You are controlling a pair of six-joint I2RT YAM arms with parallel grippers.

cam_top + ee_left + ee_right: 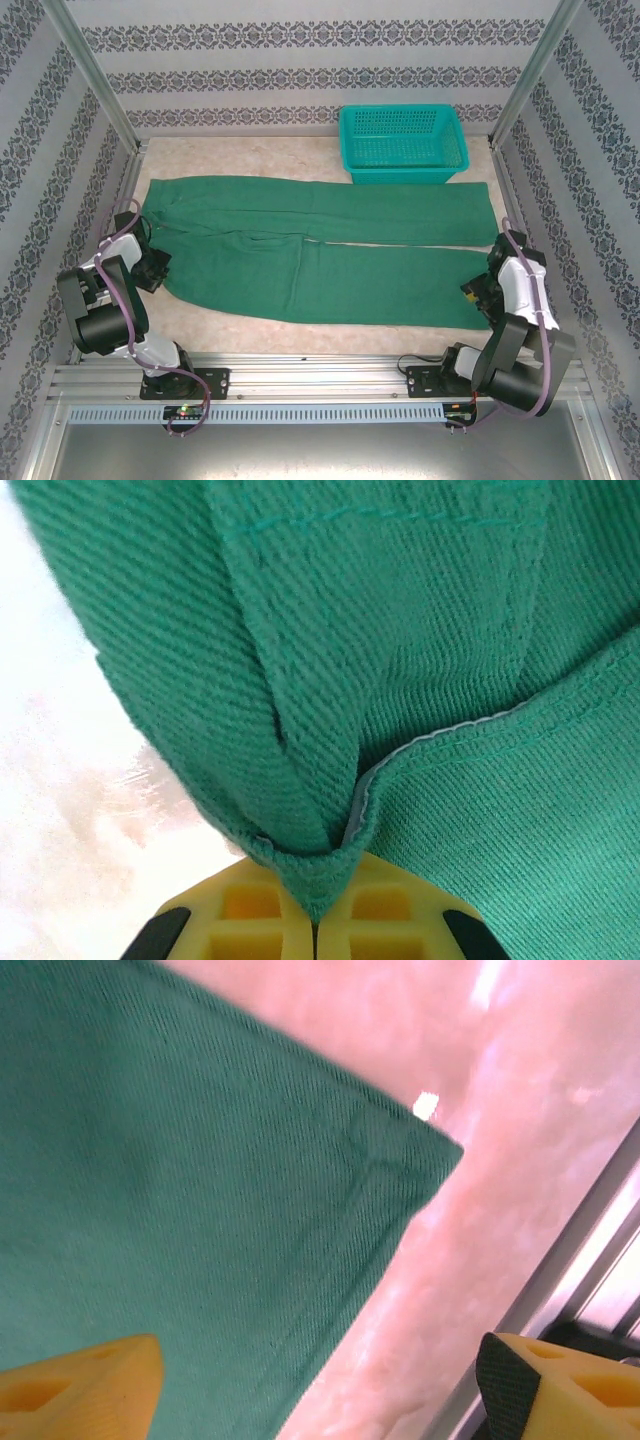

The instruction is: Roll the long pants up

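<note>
Over on the left, the left hand (150, 265) sits at the waist end of the long pants (330, 250). Its wrist view shows the yellow fingers (250, 910) pressed together on a pinched-up fold of the green cloth (400, 630), so that hand is closed and gripping the pants, with pale tabletop (60, 780) beside the fold.

The pants lie spread flat across the middle of the tabletop (300, 335). The waist is to the left and both legs run side by side out to the right, with a few shallow creases near the crotch.

A teal mesh basket (400, 175) stands at the back, just behind the far leg and right of centre.

On the right, the right hand (480, 290) is at the cuff corner of the near leg. From its wrist its two fingers stand wide apart, so the hand (320, 1400) is open. One finger (80, 1380) is over the cloth (180, 1210) and the other is beyond the hem, over bare tabletop (520, 1160).
</note>
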